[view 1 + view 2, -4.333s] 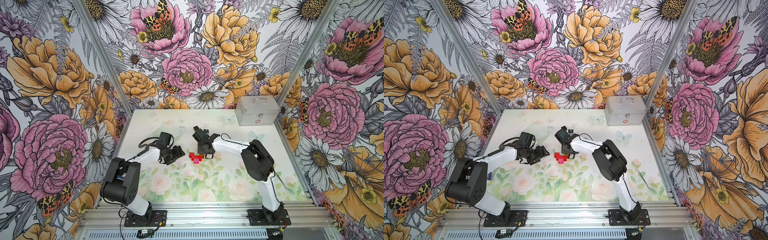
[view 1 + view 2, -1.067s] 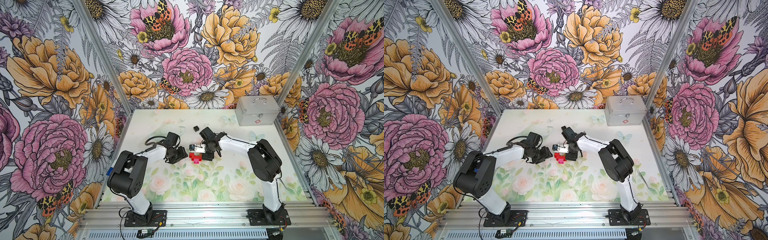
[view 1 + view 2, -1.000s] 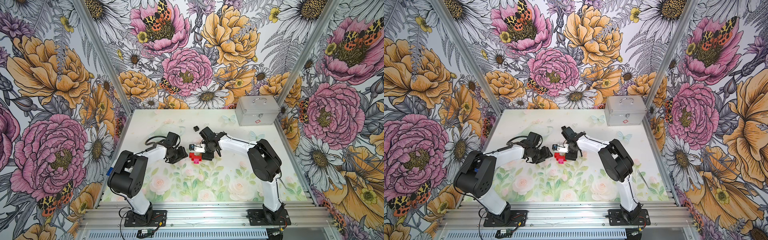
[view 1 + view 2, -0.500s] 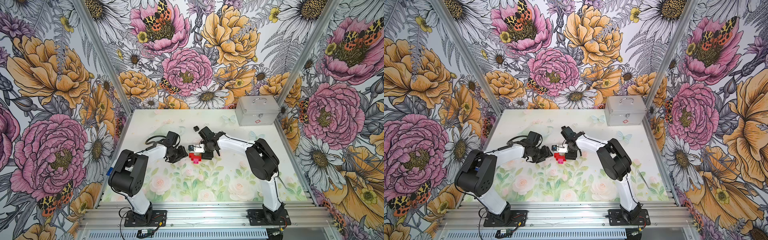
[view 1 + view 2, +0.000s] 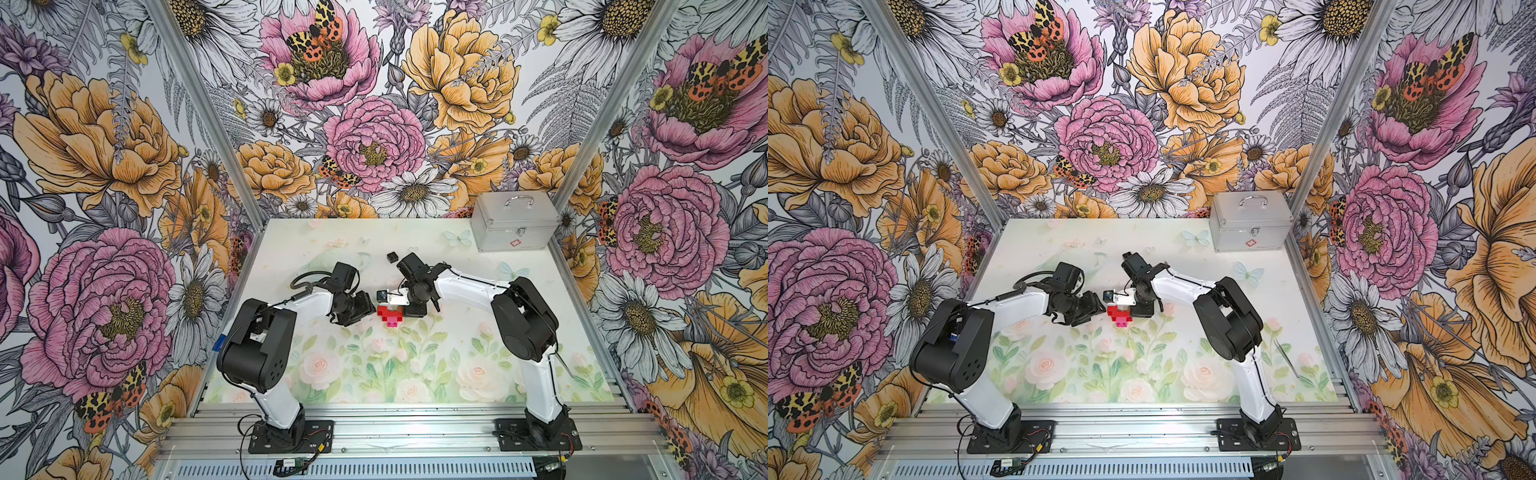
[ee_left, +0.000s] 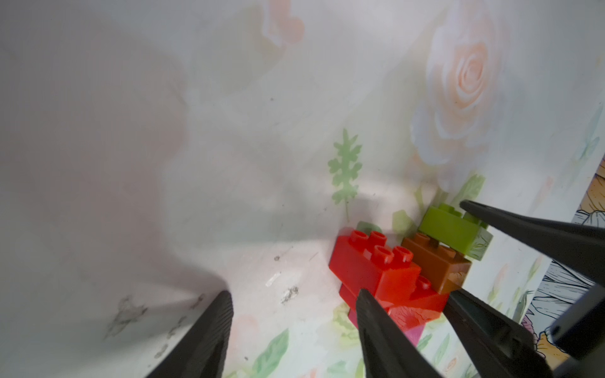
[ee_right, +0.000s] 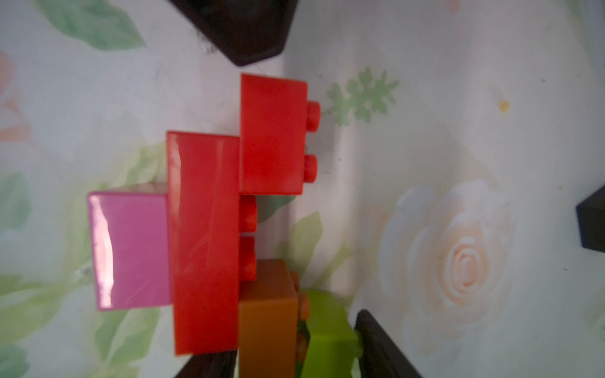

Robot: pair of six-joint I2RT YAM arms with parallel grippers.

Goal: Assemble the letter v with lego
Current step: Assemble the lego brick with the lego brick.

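Observation:
The partly built letter v lies flat mid-table: a pink brick, a long red brick, a square red brick and an orange-brown brick. A lime-green brick sits tilted on the brown one. My right gripper is part open around that end, one finger against the green brick. My left gripper stands open beside the red bricks with nothing between its fingers. A black brick lies apart farther back.
A silver metal case stands at the back right corner. Both arms reach in low and meet at the table's middle, with their wrists close together. The enclosure's flowered walls bound the table on three sides.
The right gripper's jaws have widened and are now around the lime-green brick. Both arms have barely moved in the last second. About four seconds ago the left gripper stood farther from the bricks.

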